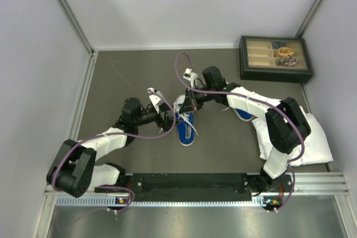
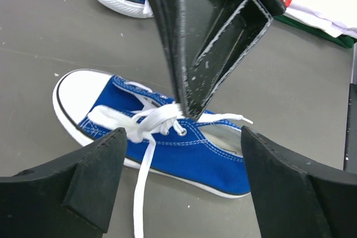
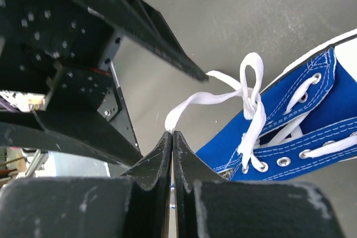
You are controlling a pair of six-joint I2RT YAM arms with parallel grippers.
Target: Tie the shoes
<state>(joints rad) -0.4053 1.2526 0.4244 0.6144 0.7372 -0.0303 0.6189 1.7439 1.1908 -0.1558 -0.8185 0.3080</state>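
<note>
Right hand [image 3: 172, 137], just beside shoe [image 3: 223, 151]: pinching lace [image 3: 192, 101]. Left hand [image 2: 183, 132], near shoe: spread. I fear a hard pull undoes the loop [image 3: 254, 56].

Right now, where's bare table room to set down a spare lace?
Bare grey tabletop lies far left, between the metal wall rail and the left arm, and between the blue canvas sneaker and the black base bar. The middle is crowded: the left end effector and right end effector meet over that sneaker's white laces.
</note>
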